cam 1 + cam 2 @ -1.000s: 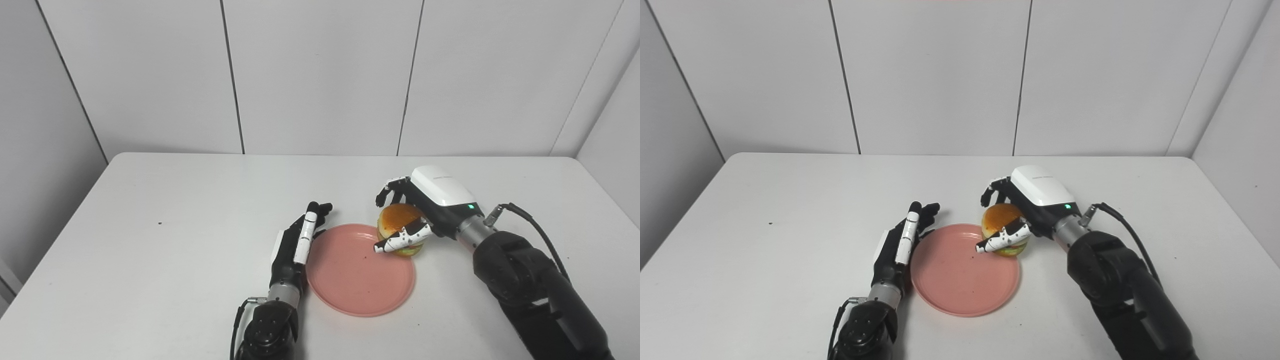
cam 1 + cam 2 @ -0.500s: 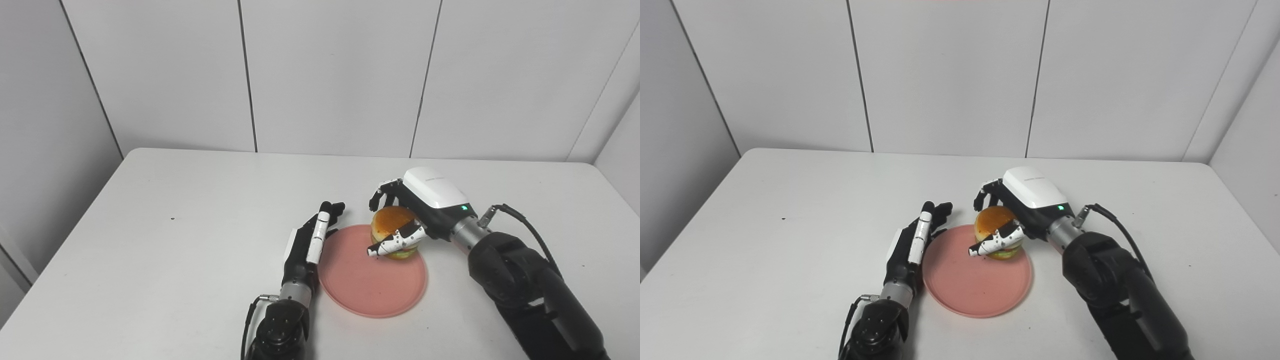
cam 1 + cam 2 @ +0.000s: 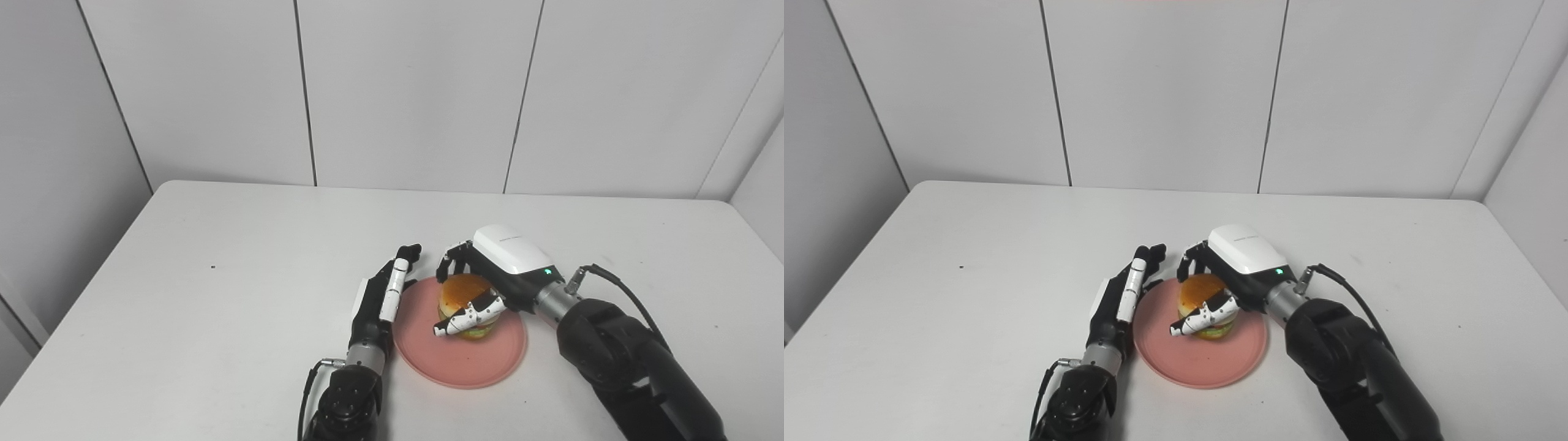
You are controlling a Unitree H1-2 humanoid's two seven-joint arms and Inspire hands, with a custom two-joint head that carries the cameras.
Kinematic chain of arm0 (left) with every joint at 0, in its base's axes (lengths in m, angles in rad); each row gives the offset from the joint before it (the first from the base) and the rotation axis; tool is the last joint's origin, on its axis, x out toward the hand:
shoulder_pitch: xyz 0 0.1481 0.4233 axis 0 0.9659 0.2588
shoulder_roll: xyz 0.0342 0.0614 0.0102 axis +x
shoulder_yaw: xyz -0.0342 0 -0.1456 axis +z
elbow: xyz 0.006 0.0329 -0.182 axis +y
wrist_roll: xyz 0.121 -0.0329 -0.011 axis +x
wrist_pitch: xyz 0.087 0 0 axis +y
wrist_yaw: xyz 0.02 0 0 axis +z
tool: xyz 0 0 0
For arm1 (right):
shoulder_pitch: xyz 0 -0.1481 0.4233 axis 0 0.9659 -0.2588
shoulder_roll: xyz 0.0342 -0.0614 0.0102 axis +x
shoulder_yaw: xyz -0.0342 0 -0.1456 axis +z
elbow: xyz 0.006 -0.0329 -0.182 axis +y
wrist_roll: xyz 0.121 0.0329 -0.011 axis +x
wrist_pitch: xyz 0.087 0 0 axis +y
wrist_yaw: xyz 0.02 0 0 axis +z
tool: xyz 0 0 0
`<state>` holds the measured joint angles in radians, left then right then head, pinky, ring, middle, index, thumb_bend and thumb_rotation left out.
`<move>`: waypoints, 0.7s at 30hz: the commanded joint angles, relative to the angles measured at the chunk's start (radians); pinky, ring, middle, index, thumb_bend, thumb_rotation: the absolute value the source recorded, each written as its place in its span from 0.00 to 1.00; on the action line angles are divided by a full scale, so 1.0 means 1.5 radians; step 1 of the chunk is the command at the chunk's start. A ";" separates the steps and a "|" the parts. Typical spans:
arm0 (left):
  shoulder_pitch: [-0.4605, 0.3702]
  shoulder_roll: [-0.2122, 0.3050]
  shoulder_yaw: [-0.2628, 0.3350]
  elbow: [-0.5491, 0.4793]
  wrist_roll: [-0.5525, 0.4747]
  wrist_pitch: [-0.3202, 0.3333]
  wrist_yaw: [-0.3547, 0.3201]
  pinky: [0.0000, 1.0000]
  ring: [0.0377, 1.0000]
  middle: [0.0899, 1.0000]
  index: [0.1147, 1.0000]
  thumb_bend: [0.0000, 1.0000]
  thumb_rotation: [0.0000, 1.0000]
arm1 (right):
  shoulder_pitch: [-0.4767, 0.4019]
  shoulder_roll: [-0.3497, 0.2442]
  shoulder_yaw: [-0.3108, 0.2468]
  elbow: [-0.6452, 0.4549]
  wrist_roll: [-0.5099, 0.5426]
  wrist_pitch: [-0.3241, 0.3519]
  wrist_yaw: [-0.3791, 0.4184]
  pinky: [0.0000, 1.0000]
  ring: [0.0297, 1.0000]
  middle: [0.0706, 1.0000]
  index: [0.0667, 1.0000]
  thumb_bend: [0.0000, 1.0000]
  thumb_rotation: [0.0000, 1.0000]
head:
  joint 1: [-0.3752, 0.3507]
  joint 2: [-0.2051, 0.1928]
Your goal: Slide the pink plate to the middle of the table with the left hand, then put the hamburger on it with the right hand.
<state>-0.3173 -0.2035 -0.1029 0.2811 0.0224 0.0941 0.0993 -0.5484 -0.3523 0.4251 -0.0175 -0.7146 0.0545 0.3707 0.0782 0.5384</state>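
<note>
1. Gripping the burger [image 3: 463, 296], the right hand [image 3: 490, 278] wraps fingers and thumb round it, over the plate [image 3: 490, 361] at mid-table; possibly touching already.
2. Left hand [image 3: 383, 295], fingers straight, empty, flanks the rim as a stop.

Black arms; right hand [image 3: 490, 278] white-shelled, green light; left hand [image 3: 381, 300] black-white; black cables.

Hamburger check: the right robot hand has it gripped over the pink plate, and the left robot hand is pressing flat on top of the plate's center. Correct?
One detail is off. The left robot hand is not on the plate's center; it stands edge-on beside the left rim of the pink plate, fingers extended, as the left eye view shows. The right robot hand does grip the hamburger over the plate.
</note>
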 commanded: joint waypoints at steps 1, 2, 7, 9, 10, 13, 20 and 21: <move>-0.003 -0.019 -0.007 0.011 0.000 0.012 -0.005 0.98 0.94 0.86 0.74 0.65 1.00 | -0.014 0.005 -0.007 -0.021 0.004 -0.021 -0.011 0.29 0.35 0.41 0.49 0.71 0.42 | 0.001 0.001; -0.002 -0.019 -0.007 0.011 0.002 0.012 -0.004 0.98 0.93 0.85 0.73 0.65 1.00 | -0.012 0.006 -0.007 -0.022 0.003 -0.020 -0.009 0.30 0.35 0.41 0.49 0.70 0.42 | 0.001 0.001; -0.002 -0.015 -0.012 0.010 0.013 0.007 0.000 0.99 0.91 0.81 0.66 0.62 1.00 | -0.003 0.010 -0.006 -0.010 0.001 -0.022 -0.012 0.30 0.35 0.41 0.50 0.70 0.40 | -0.003 0.001; -0.001 -0.014 -0.013 0.010 0.016 0.007 -0.001 0.98 0.90 0.80 0.66 0.62 1.00 | -0.001 0.012 -0.005 -0.005 -0.003 -0.020 -0.012 0.30 0.35 0.41 0.51 0.69 0.39 | -0.004 0.001; -0.001 -0.013 -0.013 0.010 0.016 0.007 -0.001 0.96 0.89 0.79 0.65 0.63 1.00 | 0.000 0.013 -0.003 -0.003 -0.006 -0.019 -0.013 0.30 0.35 0.41 0.51 0.69 0.39 | -0.004 0.001; 0.000 -0.012 -0.011 0.010 0.017 0.006 -0.005 0.91 0.87 0.78 0.67 0.63 1.00 | 0.002 0.015 0.001 0.008 -0.015 -0.025 -0.023 0.30 0.36 0.42 0.52 0.69 0.40 | -0.006 0.001; 0.002 -0.013 -0.009 0.006 0.016 0.011 -0.004 0.90 0.86 0.79 0.68 0.63 1.00 | 0.008 0.024 0.002 0.018 -0.027 -0.021 -0.036 0.28 0.34 0.41 0.53 0.70 0.39 | -0.010 0.002; 0.002 -0.013 -0.010 0.007 0.015 0.009 -0.006 0.89 0.86 0.79 0.68 0.63 1.00 | 0.009 0.025 0.002 0.019 -0.027 -0.019 -0.036 0.28 0.34 0.41 0.53 0.70 0.39 | -0.010 0.002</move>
<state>-0.3170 -0.2034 -0.1087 0.2829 0.0449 0.0891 0.1001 -0.4998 -0.3222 0.4392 0.0258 -0.7544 0.0542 0.3458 0.0629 0.5415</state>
